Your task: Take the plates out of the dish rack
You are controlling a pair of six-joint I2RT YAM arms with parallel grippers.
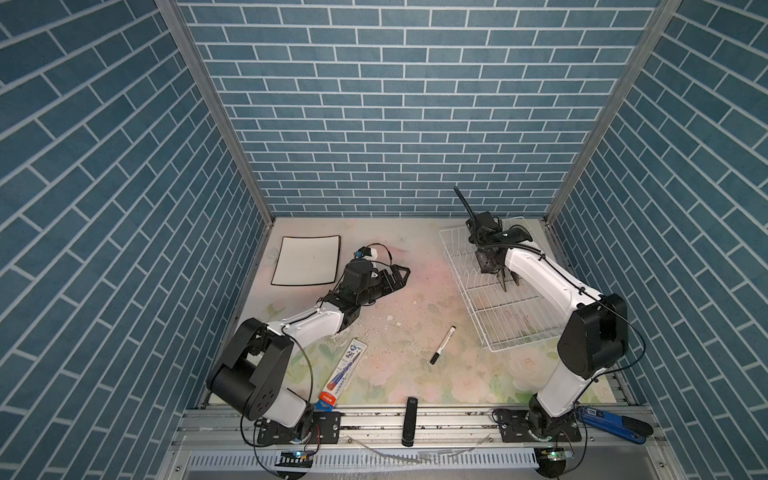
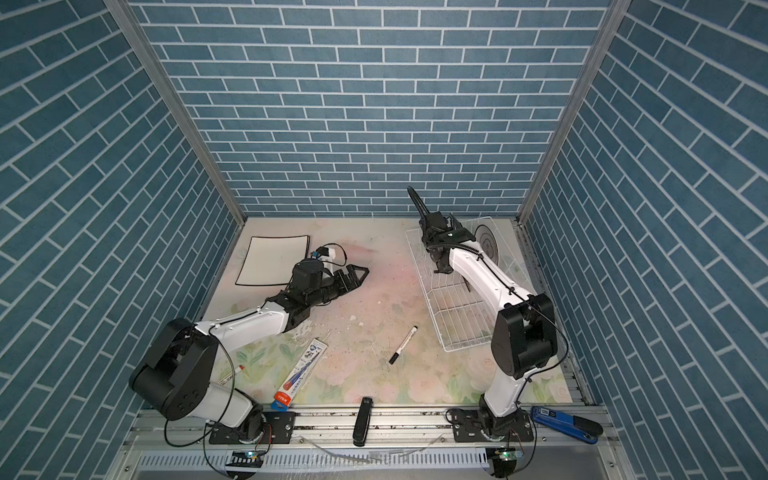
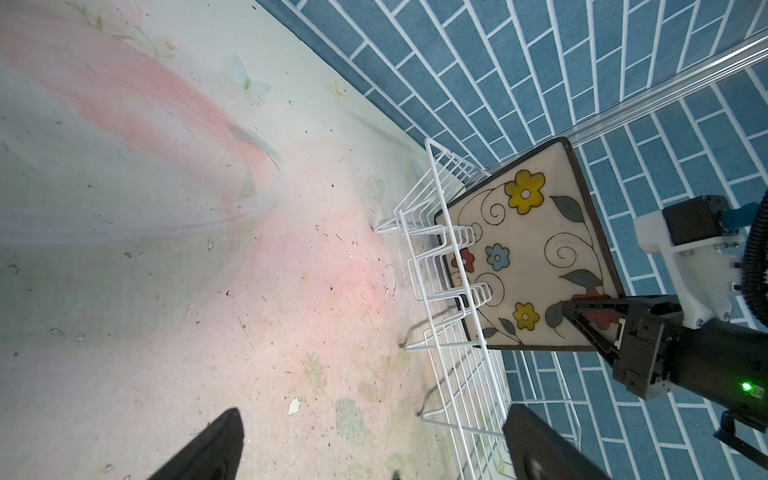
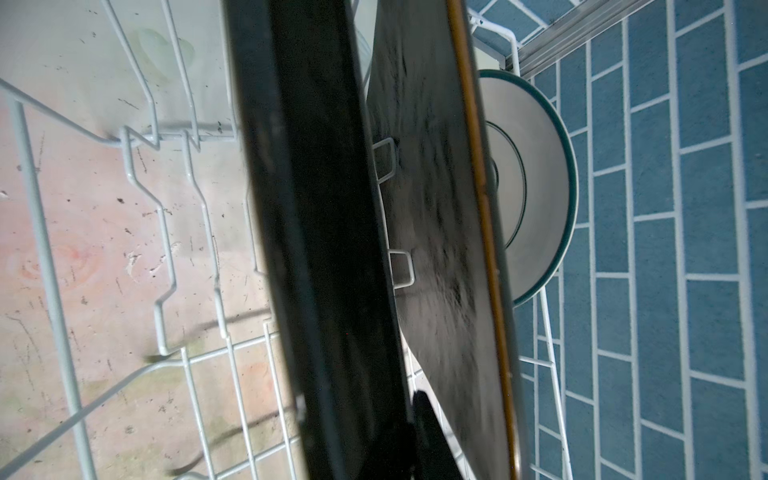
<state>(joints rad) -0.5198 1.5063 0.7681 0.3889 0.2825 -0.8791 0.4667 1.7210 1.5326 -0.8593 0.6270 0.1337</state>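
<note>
Pinching glossy square floral plate [image 3: 536, 249], right hand [image 3: 575, 312] at white wire rack [image 3: 436, 266]; left hand [image 1: 399, 276] wide.

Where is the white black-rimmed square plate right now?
In both top views the white black-rimmed plate lies flat on the table at the far left, just left of the left gripper and apart from the dish rack on the right.

I see the wire dish rack [image 1: 494, 309] at the desk's far right corner, holding a flowered plate [image 3: 536, 257], a black plate [image 4: 436, 249] and a round white plate [image 2: 487, 243] on edge. A black-rimmed white plate [image 1: 306, 261] lies flat far left.
</note>
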